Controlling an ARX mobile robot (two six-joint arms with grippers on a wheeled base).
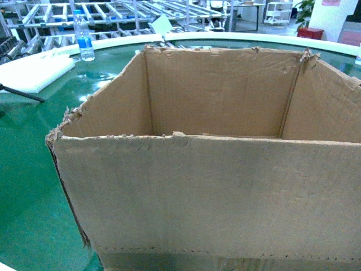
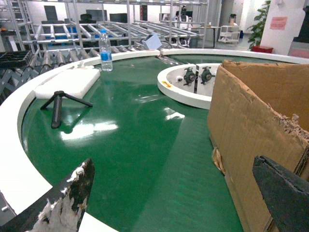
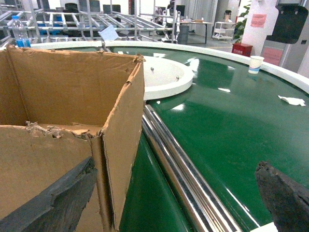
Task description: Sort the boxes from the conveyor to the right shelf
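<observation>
A big brown cardboard box (image 1: 208,192) with ragged top edges stands open and empty on the green conveyor (image 1: 28,197), filling most of the head view. My left gripper (image 2: 173,164) is open wide beside the box's left wall (image 2: 246,130). Its right finger (image 2: 285,193) lies in front of that wall near the torn corner. My right gripper (image 3: 175,164) is open wide too. Its left finger (image 3: 53,203) rests against the box's near wall (image 3: 43,164), and the box's right corner stands between the jaws. Neither gripper appears in the head view. The right shelf is out of view.
A water bottle (image 1: 84,36), a white foam slab (image 1: 34,70) and a black tripod (image 2: 60,104) lie on the belt's far left. The white inner hub (image 2: 186,82) and a steel rail (image 3: 183,164) sit right of the box. A paper cup (image 3: 256,64) stands farther right. Steel racks (image 1: 113,14) stand behind.
</observation>
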